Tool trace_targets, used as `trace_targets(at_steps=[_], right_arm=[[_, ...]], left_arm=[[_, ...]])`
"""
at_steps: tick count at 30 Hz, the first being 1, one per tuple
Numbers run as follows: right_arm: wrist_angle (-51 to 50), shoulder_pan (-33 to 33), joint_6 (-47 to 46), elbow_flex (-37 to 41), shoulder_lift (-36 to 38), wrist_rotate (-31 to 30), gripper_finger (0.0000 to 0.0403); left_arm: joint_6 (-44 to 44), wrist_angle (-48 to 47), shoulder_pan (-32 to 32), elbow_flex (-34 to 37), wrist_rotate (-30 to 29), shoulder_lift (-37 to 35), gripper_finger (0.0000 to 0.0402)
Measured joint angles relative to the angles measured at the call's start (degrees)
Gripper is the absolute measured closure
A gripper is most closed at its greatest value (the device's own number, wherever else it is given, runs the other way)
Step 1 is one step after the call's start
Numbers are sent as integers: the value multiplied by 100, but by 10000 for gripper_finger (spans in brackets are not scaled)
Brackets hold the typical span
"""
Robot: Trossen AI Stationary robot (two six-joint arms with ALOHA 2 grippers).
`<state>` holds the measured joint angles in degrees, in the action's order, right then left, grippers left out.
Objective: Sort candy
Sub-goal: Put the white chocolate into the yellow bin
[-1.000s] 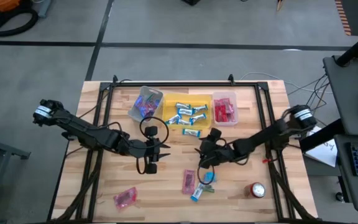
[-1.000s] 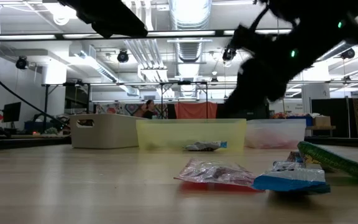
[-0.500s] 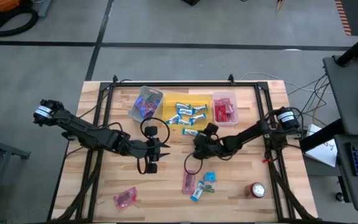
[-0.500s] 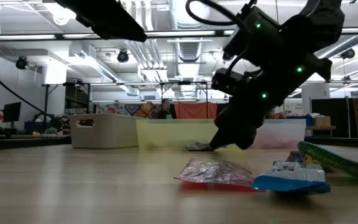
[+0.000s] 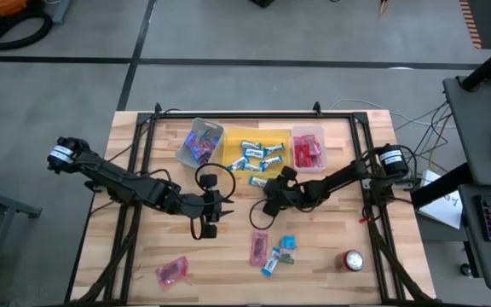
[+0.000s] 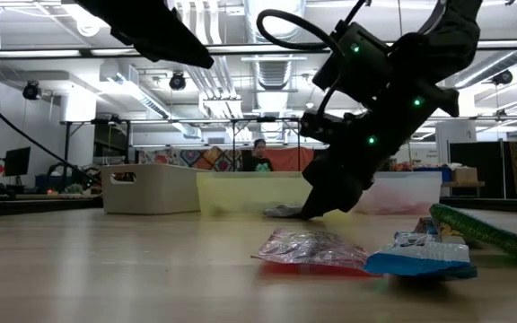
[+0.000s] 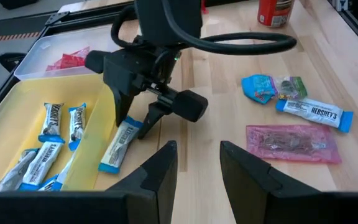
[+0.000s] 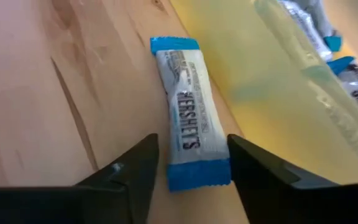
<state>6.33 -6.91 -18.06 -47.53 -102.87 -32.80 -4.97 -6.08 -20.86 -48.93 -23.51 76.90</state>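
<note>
A blue-and-white wrapped candy point(image 8: 188, 134) lies flat on the wood beside the yellow tray point(image 5: 273, 136), and it also shows in the left wrist view point(image 7: 118, 144). My right gripper point(image 8: 191, 180) is open and down at the table point(image 7: 134, 127), one finger on each side of the candy's near end. My left gripper point(image 7: 194, 165) is open and empty, hovering near the table's middle point(image 5: 207, 211). More candy lies loose nearer the front: a pink piece point(image 5: 258, 249), blue pieces point(image 5: 278, 254) and another pink piece point(image 5: 170, 271). My right gripper comes down at a slant, its fingers point(image 8: 129, 177) straddling the candy's blue end point(image 8: 197, 175) across the wrapper. Whether they touch it I cannot tell. The candy lies flat on the table.
Along the far side stand a clear bin of blue-purple candy point(image 5: 199, 141), the yellow tray with blue-and-white pieces, and a clear tray of red pieces point(image 5: 308, 149). A red and silver can point(image 5: 351, 260) stands near the front right corner. Bare wood lies on the left.
My right gripper has moved from above the loose candy toward the table's far edge and slightly left, and has come down to the blue-and-white candy by the yellow tray. The candy has stayed in place.
</note>
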Motion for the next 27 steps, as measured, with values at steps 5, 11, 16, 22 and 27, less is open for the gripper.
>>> trace_targets(at_steps=[5,11,16,22,27], right_arm=[[-2,41,3,-7,2,207,286],[-19,43,13,-7,4,454,372],[-59,-5,67,-4,75,577,389],[-97,-84,242,-55,498,1240,390],[-174,-102,592,-146,1118,1485,390]], left_arm=[[0,6,0,0,0,0,296],[-1,8,0,0,0,0,296],[-67,11,0,0,0,0,296],[-607,-36,-39,0,0,0,296],[-1142,-195,-274,0,2,-2,296]])
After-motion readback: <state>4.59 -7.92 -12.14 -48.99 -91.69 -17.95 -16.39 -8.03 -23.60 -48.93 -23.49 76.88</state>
